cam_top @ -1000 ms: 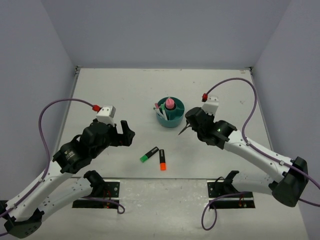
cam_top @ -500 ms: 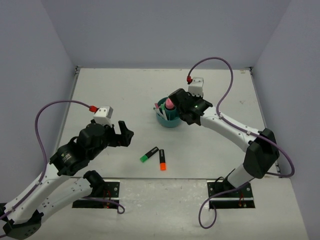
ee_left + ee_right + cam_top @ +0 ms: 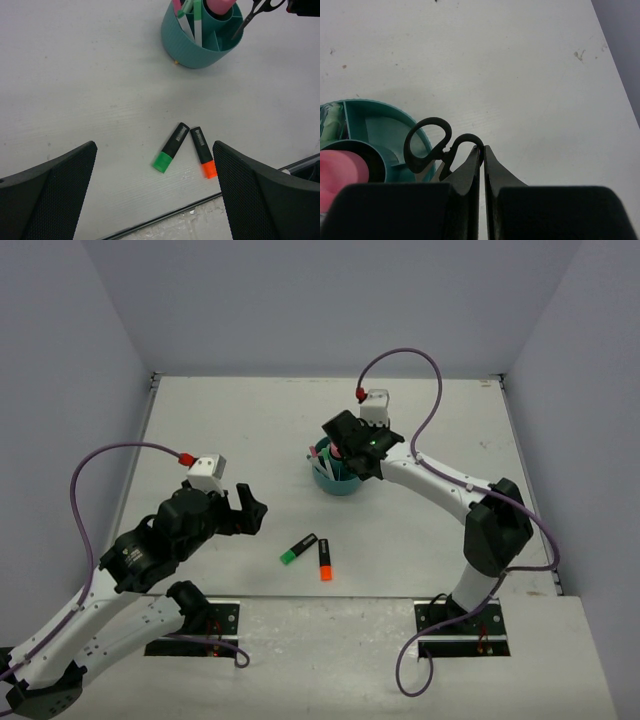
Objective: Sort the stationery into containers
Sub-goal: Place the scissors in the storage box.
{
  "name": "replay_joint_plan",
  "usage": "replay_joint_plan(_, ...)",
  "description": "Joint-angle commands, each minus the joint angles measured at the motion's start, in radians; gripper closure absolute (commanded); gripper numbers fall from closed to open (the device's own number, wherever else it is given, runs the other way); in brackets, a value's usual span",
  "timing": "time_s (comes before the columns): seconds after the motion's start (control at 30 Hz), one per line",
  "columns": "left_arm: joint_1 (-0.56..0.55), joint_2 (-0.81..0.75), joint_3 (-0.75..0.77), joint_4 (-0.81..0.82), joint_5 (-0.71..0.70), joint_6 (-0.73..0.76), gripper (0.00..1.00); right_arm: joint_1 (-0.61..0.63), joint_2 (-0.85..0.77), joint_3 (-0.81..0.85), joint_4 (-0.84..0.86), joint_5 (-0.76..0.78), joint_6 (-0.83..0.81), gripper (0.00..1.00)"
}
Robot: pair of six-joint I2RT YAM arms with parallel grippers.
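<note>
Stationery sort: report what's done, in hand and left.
Done: pens and glue stick stand in the teal organizer. In hand: right gripper shut on the scissors, at the organizer's rim. Left: green highlighter and orange highlighter lie on the table, near the open left gripper.

Round teal plastic organizer (image 3: 200, 47) with finely ribbed matt wall, white matt worktop (image 3: 75, 75) lightly speckled, small scissors (image 3: 448, 149) with smooth black plastic handles

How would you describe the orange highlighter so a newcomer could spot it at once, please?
Find the round teal organizer. Below it in the top view lie two black-bodied highlighters. The orange highlighter is the right one, orange-tipped; its neighbour, the green highlighter, is green-tipped.
</note>
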Motion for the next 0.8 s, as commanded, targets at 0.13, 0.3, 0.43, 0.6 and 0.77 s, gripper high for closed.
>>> replay_joint_plan(0.13, 0.003, -0.005, -0.002, 0.020, 0.021, 0.040, 0.00, 0.001, 0.046, 0.053, 0.050, -0.022, 0.009, 1.00)
replay_joint_plan(0.3, 0.004, -0.004, -0.002, 0.022, 0.022, 0.040, 0.00, 0.018, 0.046, 0.016, 0.064, -0.044, 0.037, 0.95)
replay_joint_plan(0.43, 0.005, -0.003, -0.002, 0.022, 0.022, 0.042, 0.00, 0.021, 0.050, 0.007, 0.060, -0.061, 0.053, 0.63)
replay_joint_plan(0.6, 0.007, 0.001, -0.002, 0.022, 0.024, 0.043, 0.00, 0.026, 0.042, 0.010, 0.043, -0.066, 0.064, 0.47)
replay_joint_plan(0.77, 0.010, 0.002, -0.002, 0.022, 0.023, 0.042, 0.00, 0.039, -0.003, 0.006, 0.003, -0.071, 0.084, 0.45)
